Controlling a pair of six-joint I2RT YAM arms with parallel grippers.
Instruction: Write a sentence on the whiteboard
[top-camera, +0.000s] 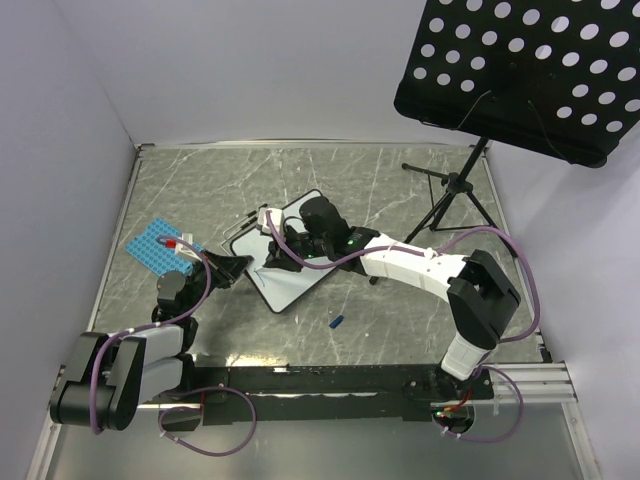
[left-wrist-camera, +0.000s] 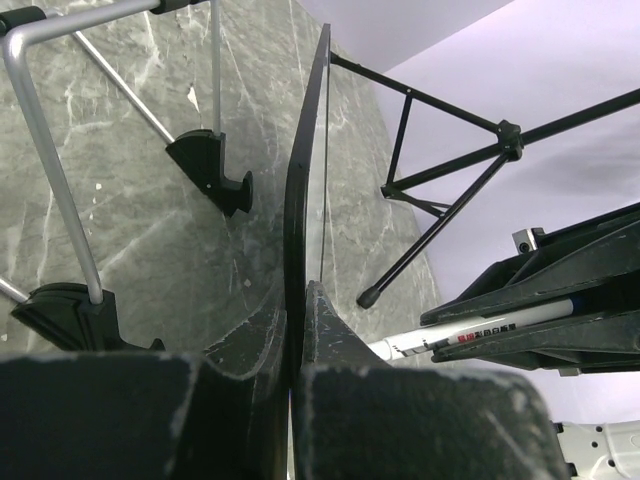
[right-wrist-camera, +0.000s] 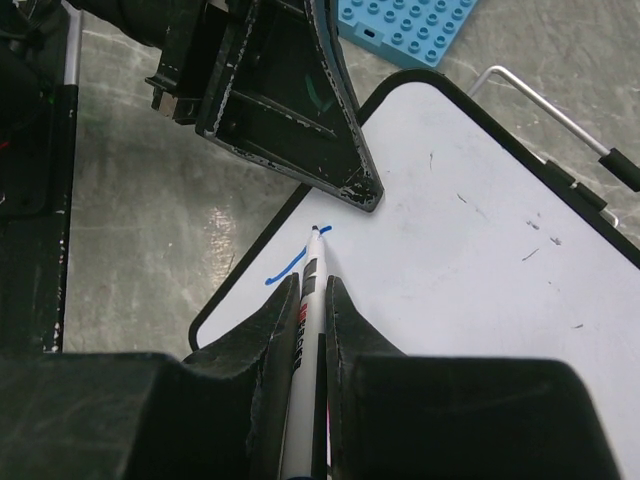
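whiteboard (top-camera: 291, 281) sits about mid-table, turned at an angle, with its near-left corner towards the left arm. its glossy face is almost all bare. of the sentence (right-wrist-camera: 285, 268) there is only a short blue slanting stroke and a tiny tick beside the pen tip, close to the board's left edge.

the marker (right-wrist-camera: 306, 300) has its tip down on the white surface right at that tick. the right gripper (right-wrist-camera: 312, 290) has its fingers clenched around the marker's barrel, reaching in over the board from the right. the left gripper (left-wrist-camera: 296, 300) is pinched onto the board's black frame at the left edge, and from its own camera the board shows edge-on between the two fingers, so it looks to be steadying the board.

further out, a blue studded plate (top-camera: 158, 246) lies to the left of the board. a small blue piece (top-camera: 337, 322), perhaps the pen's cap, lies on the table near and right of it. a black perforated music stand (top-camera: 530, 70) stands at the far right.

i'd say the writing has only just begun, on the first letter. the next move calls for light, even pressure, short strokes running rightward, and the left grip holding firm so the board doesn't slide.
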